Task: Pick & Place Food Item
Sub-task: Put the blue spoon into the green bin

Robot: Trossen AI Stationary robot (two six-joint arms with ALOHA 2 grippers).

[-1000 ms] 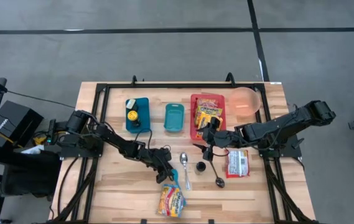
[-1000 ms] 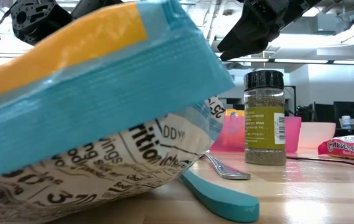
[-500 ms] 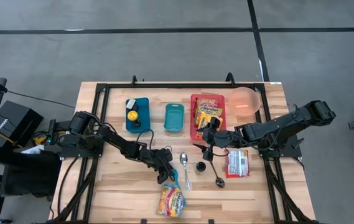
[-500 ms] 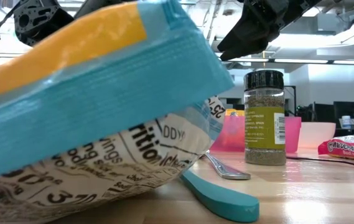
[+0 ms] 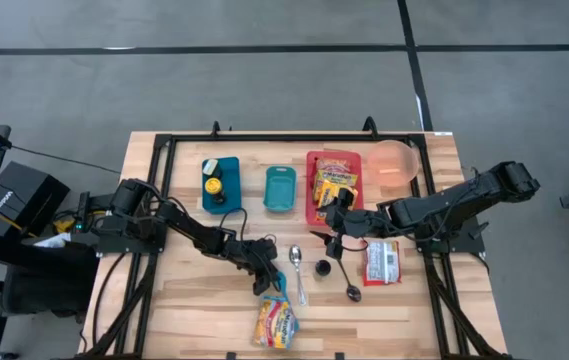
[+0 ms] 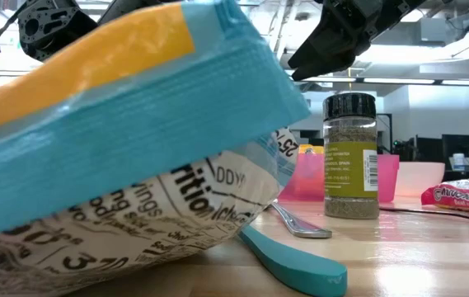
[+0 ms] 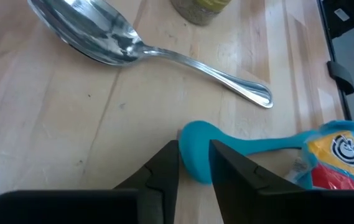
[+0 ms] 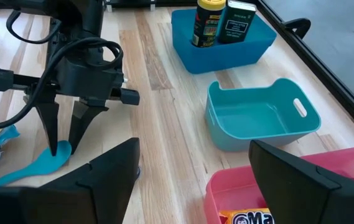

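Note:
A teal utensil (image 5: 280, 281) lies flat on the wooden table, one end tucked under a yellow-and-blue snack bag (image 5: 276, 322) near the front edge. My left gripper (image 5: 270, 284) is low over the table, closing on the utensil's free end. My right gripper (image 5: 332, 240) hangs open above the table, by the near end of the red bin (image 5: 333, 186) of food packets. It also shows high in the low view (image 6: 333, 41). A red snack packet (image 5: 382, 262) lies flat under the right arm. My left gripper (image 7: 194, 149) has the teal utensil's rounded free end (image 7: 195, 165) between its two fingers (image 7: 164, 171), one on each side. The fingers slant down from the table's left. The utensil lies flat on the table, its other end by the snack bag (image 7: 341, 155).
A metal spoon (image 5: 297, 270), a spice jar (image 5: 322, 267) and a black spoon (image 5: 349, 285) lie mid-table between the arms. At the back stand a blue bin with bottles (image 5: 221, 184), an empty teal bin (image 5: 280, 188) and a pink bowl (image 5: 394, 165).

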